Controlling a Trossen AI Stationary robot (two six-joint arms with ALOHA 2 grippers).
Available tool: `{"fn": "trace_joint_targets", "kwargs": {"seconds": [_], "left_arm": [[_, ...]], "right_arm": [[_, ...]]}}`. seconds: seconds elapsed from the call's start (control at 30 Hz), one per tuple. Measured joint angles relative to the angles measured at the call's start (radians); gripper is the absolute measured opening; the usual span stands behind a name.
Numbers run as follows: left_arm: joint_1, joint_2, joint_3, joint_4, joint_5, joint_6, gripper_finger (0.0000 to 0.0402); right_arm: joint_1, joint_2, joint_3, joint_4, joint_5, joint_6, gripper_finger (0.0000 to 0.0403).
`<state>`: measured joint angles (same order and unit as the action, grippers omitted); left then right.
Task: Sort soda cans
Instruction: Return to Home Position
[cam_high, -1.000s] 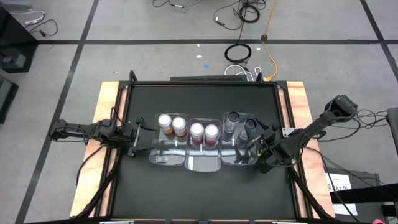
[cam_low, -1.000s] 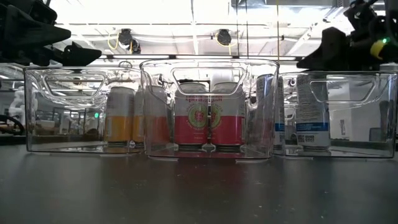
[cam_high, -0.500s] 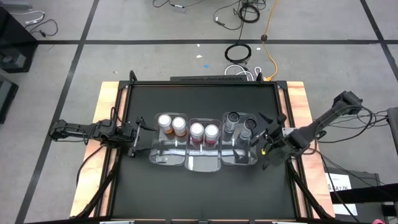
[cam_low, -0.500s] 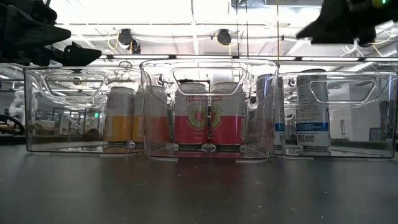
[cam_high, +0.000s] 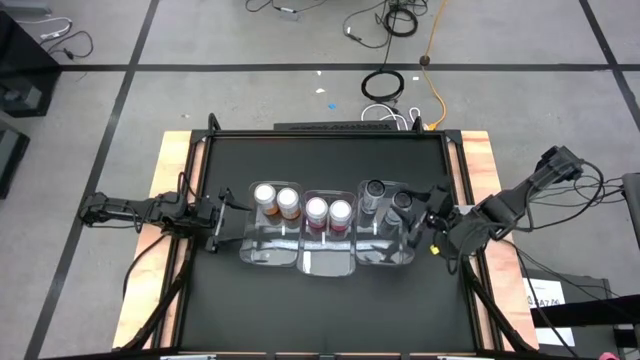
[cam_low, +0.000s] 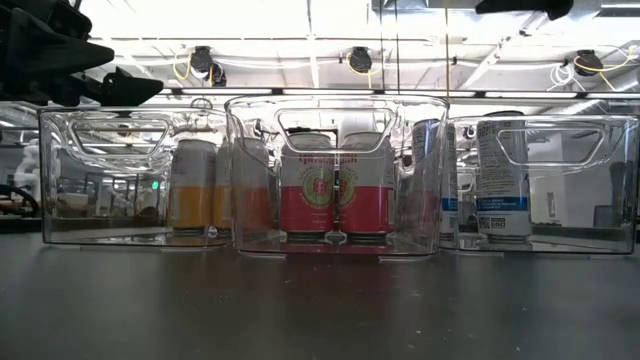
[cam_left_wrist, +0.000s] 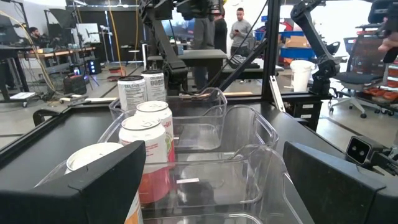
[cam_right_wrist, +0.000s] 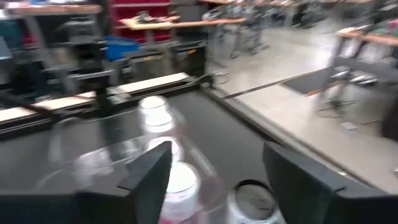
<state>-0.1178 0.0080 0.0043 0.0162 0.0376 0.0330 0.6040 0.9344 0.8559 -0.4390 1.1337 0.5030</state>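
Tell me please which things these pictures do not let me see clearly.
Right pincer: the low view's top edge cuts off nearly all of it.
Nearest orange can: in the left wrist view, a finger of the left pincer hides most of its side.
Dark can: in the low view, its small print is too small to read.

L arm (cam_high: 140, 211) at 9 o'clock, L gripper (cam_high: 222, 222) aimed twd 3, fingers spread wide. R arm (cam_high: 520, 195) at 3 o'clock, R gripper (cam_high: 433, 220) aimed twd 9, fingers apart.

cans (cam_high: 316, 209) in bins (cam_high: 325, 260) mid-table, tabletop (cam_high: 320, 165) around free
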Motion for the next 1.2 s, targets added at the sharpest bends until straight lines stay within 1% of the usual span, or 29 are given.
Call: {"fn": "trace_joint_targets", "kwargs": {"seconds": [0.13,0.3,0.4,0.43,0.5,0.63,0.8,1.07,1.2], "left_arm": [[0.0,0.0,0.0,0.0,0.0,0.0,0.0389],[0.0,0.0,0.0,0.0,0.0,0.0,0.0389],[0.0,0.0,0.0,0.0,0.0,0.0,0.0389],[0.0,0.0,0.0,0.0,0.0,0.0,0.0389],[0.0,0.0,0.0,0.0,0.0,0.0,0.0389],[0.0,0.0,0.0,0.0,0.0,0.0,0.0389],[0.0,0.0,0.0,0.0,0.0,0.0,0.0389],[0.0,0.0,0.0,0.0,0.0,0.0,0.0389],[0.0,0.0,0.0,0.0,0.0,0.0,0.0389]], "right_arm": [[0.0,0.0,0.014,0.001,-0.124,0.008,0.0186],[0.0,0.0,0.016,-0.008,-0.285,0.045,0.0085],[0.0,0.0,0.016,-0.042,-0.381,0.076,0.0024],[0.0,0.0,0.016,-0.063,-0.411,0.086,0.0012],[0.0,0.0,0.016,-0.123,-0.458,0.106,0.001],[0.0,0.0,0.016,-0.246,-0.519,0.175,0.0029],[0.0,0.0,0.016,-0.279,-0.592,0.279,0.0038],[0.0,0.0,0.016,-0.295,-0.613,0.228,0.0038],[-0.002,0.0,0.016,-0.335,-0.58,0.141,0.0039]]}}
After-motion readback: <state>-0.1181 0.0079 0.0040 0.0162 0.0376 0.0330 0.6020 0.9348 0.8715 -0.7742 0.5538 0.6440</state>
